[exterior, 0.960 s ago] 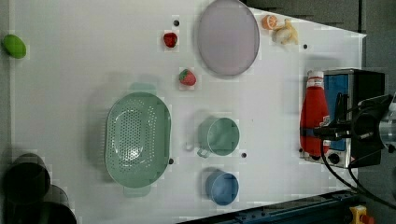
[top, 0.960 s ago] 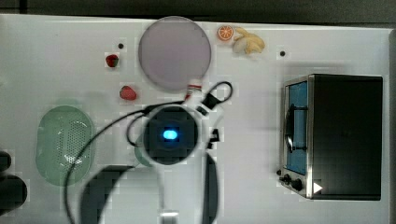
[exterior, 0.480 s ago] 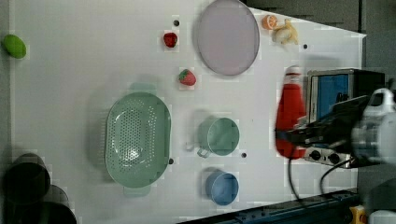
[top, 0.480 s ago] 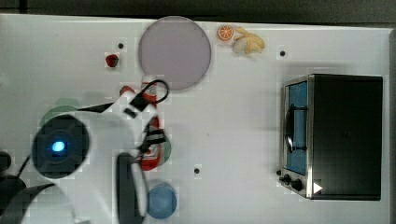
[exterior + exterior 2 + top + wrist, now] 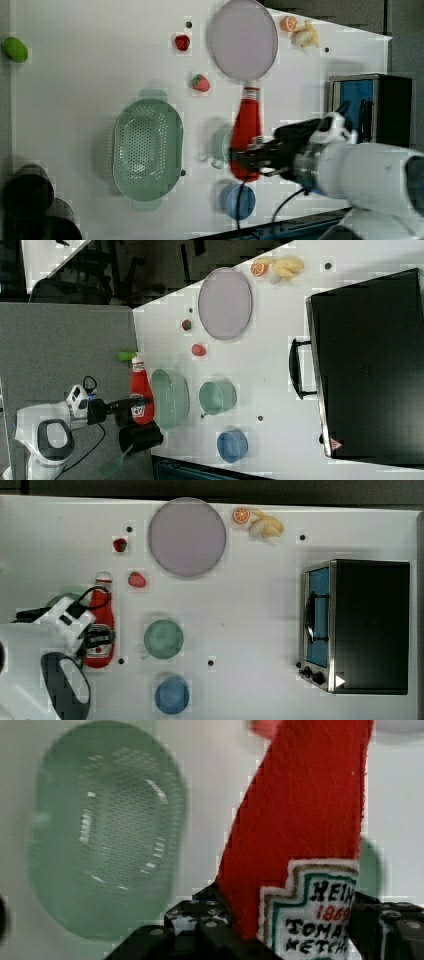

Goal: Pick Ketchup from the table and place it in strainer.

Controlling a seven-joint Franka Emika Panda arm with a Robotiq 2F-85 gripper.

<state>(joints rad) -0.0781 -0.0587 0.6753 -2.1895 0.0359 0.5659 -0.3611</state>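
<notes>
The Ketchup (image 5: 101, 611), a red bottle with a white cap, is lifted off the table and lies lengthwise in my gripper (image 5: 98, 638), which is shut on its labelled lower part. In the left view the Ketchup (image 5: 246, 131) hangs in front of the mint cup, to the right of the pale green strainer (image 5: 147, 150), with the gripper (image 5: 249, 161) across it. The right view puts the Ketchup (image 5: 140, 390) just left of the strainer (image 5: 170, 397). In the wrist view the Ketchup (image 5: 305, 820) is close, and the strainer (image 5: 107, 830) lies below and beside it. My arm covers most of the strainer (image 5: 61, 598) in the top view.
A mint cup (image 5: 163, 639) and a blue cup (image 5: 172, 695) stand near the strainer. Beyond them are a grey plate (image 5: 186, 536), two strawberry pieces (image 5: 136, 579), an orange slice (image 5: 241, 515) and a banana (image 5: 267, 526). A toaster oven (image 5: 360, 625) fills the top view's right. Dark cylinders (image 5: 27, 195) stand by the strainer.
My arm has carried the Ketchup leftward in the top and left views, from beside the oven to close by the strainer. The grip on the bottle has not changed.
</notes>
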